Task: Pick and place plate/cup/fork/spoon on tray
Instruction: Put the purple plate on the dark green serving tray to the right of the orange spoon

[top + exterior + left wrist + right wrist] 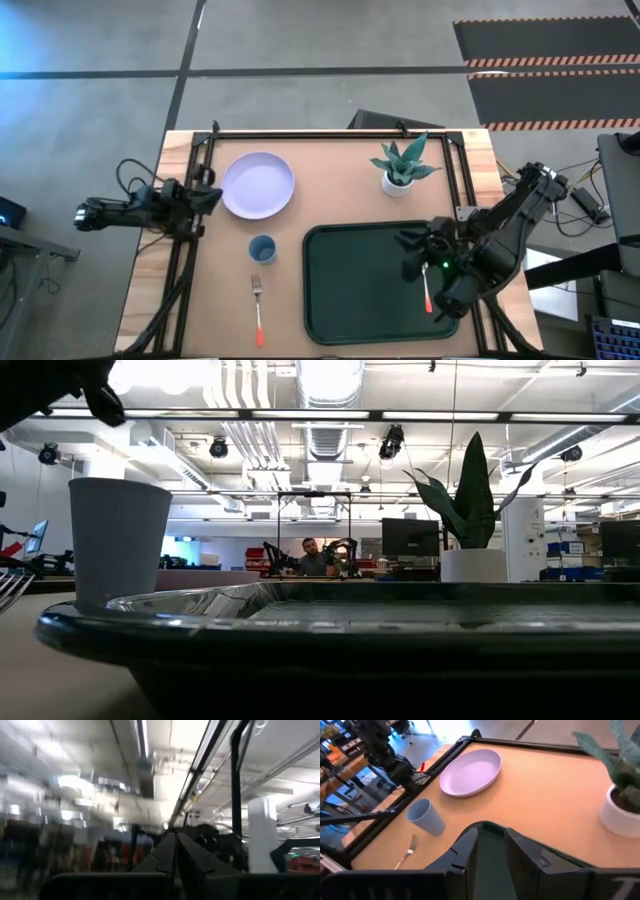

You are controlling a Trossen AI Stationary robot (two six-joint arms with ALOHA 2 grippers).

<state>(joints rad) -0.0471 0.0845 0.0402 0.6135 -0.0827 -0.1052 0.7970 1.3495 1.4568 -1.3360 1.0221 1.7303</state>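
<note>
The dark green tray (370, 290) lies at the table's near right; it fills the low view (350, 630). The spoon's orange-red handle (427, 292) lies on the tray near its right rim, its bowl hidden under my right arm. My right gripper (408, 254) hovers over the tray, open and empty (491, 855). The lavender plate (258, 185), the blue cup (262, 248) and the fork (258, 310) rest on the table left of the tray. My left gripper (212, 195) is moving, shut, by the plate's left edge.
A white pot with a green plant (400, 168) stands beyond the tray's far edge. A black frame (330, 133) runs along the table's far edge and sides. Bare table lies between the plate and the plant. A person sits far off in the room (313, 557).
</note>
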